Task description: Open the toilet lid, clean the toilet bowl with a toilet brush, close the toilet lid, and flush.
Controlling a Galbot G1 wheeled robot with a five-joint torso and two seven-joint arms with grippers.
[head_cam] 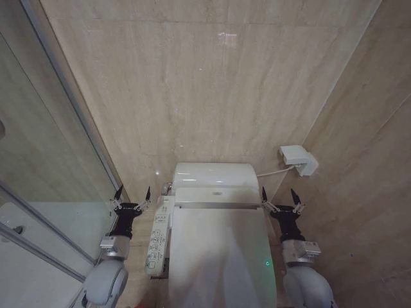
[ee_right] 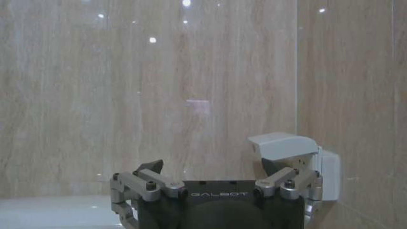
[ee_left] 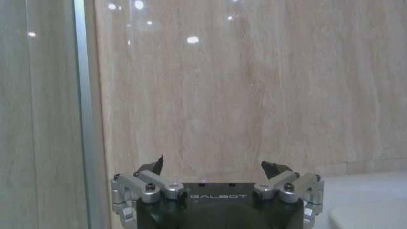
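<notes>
The toilet lid [head_cam: 221, 256] lies shut, centred between both arms; the left gripper [head_cam: 132, 193] and right gripper [head_cam: 279, 196] hover spread, empty; hook the lid's near edge and lift slowly.

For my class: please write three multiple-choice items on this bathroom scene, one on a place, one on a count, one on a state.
1. Where is the long control panel?
A. on the toilet's left side
B. on the back wall
C. on the floor by the glass

2. How many grippers are raised beside the toilet?
A. none
B. one
C. two

3. The toilet lid is
A. closed
B. raised against the tank
C. removed

Answers:
1. A, it runs along the lid's left edge.
2. C, the left gripper and right gripper flank the lid, both open and empty.
3. A, it lies flat, covering the bowl.
</notes>
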